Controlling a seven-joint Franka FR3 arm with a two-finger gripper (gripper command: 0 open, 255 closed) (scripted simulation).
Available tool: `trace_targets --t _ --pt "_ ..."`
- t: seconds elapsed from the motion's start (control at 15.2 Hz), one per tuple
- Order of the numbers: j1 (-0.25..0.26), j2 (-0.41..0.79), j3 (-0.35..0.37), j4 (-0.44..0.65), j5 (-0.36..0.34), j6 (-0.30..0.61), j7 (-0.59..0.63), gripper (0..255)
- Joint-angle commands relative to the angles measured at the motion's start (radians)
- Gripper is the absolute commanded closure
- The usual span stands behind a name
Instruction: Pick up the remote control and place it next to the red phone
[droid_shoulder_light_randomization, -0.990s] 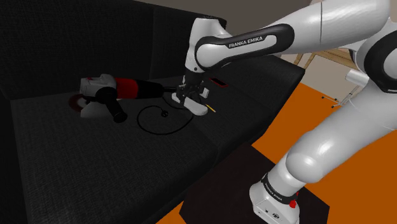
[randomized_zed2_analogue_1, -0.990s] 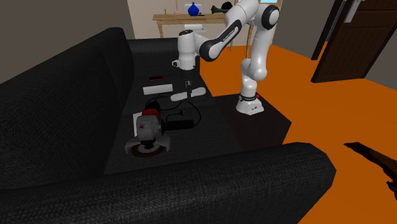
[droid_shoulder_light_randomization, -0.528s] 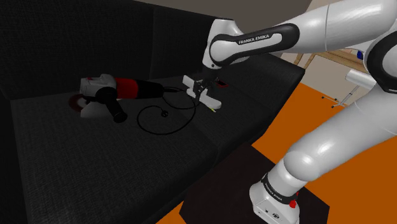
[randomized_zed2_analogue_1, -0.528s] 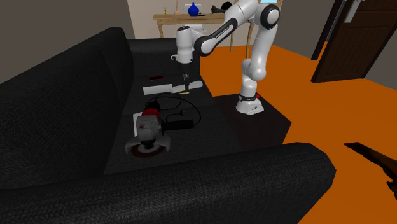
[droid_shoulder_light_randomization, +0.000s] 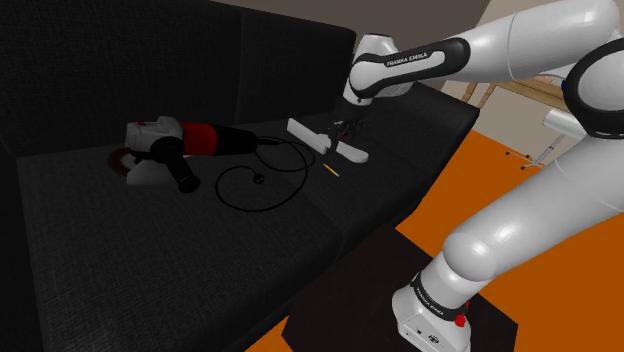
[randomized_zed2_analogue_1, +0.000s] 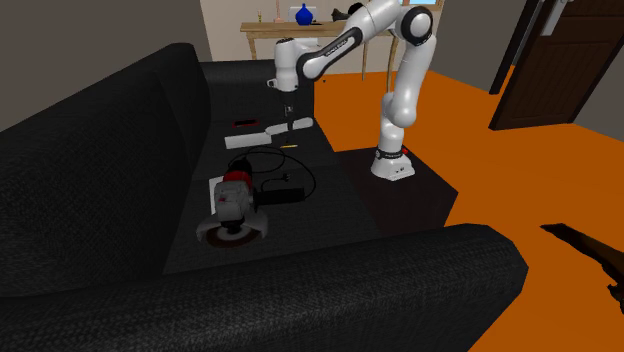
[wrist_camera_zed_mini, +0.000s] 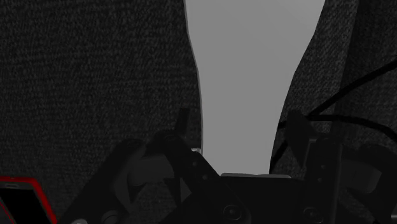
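Nearest is the broad padded arm of a black fabric sofa (randomized_zed2_analogue_1: 400, 290). On its seat lies a red and grey angle grinder with a round disc guard (randomized_zed2_analogue_1: 232, 205), and its black cord (randomized_zed2_analogue_1: 290, 185) loops loosely beside it. Beyond the cord a thin yellow stick (randomized_zed2_analogue_1: 288, 147) lies on the cushion, and next to that a plain white oblong block (randomized_zed2_analogue_1: 247, 140). Just past these, the white robot arm (randomized_zed2_analogue_1: 395, 70) reaches down from its stand on a dark box (randomized_zed2_analogue_1: 415, 185) on the orange floor (randomized_zed2_analogue_1: 480, 150). Its black two-finger gripper (randomized_zed2_analogue_1: 289, 113) points down over the seat. The fingers (wrist_camera_zed_mini: 184, 127) are closed part-way, clasping a long, pale grey-white remote control (randomized_zed2_analogue_1: 304, 122) across its narrow middle. The remote appears lifted just off the cushion, lying level. A flat phone with a black screen and red rim (randomized_zed2_analogue_1: 243, 123) rests near it, close to the sofa back. Farthest off stands a wooden table with a blue vase (randomized_zed2_analogue_1: 305, 14) on it.
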Motion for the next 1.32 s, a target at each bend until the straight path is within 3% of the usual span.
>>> trace_targets --t 0.0,0.66,1.25 --pt "-0.021 0.004 -0.028 0.007 -0.006 -0.002 -0.048 255" --pt "-0.129 0.118 -0.168 0.139 -0.016 -0.013 -0.289 255" --pt "-0.229 0.294 -0.263 0.357 0.023 -0.053 -0.503 255"
